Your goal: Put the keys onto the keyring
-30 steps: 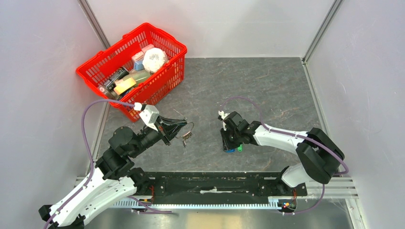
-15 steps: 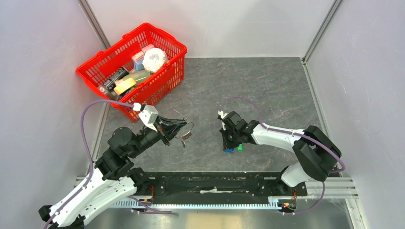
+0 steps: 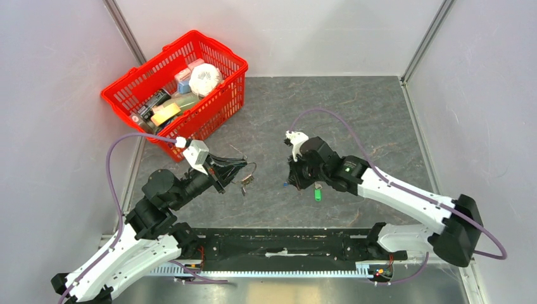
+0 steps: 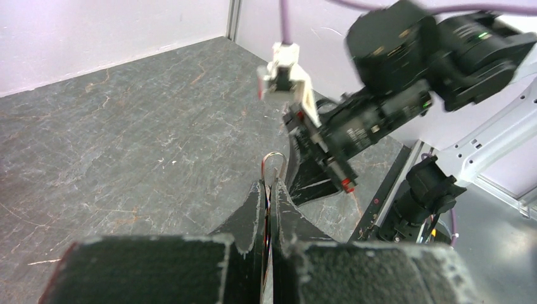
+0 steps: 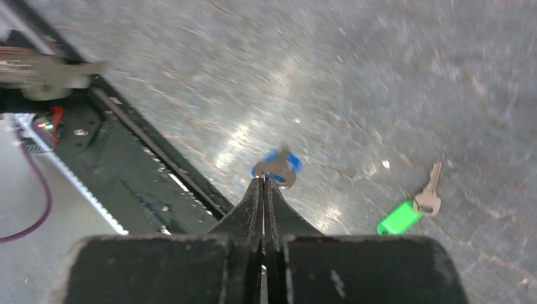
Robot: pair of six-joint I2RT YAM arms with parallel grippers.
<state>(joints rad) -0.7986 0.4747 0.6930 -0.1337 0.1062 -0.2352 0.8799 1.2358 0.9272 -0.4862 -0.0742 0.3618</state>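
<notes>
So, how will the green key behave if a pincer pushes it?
The green key lies flat on the table, so it would likely slide, not roll. It looks small and thin, so probably light. Its green head looks smooth plastic, maybe slippery to grip.

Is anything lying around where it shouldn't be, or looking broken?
Nothing looks broken or spilled. The only stray thing is the green key, lying loose and alone on the table, while the right gripper pinches the blue key and the left gripper holds the keyring.
</notes>
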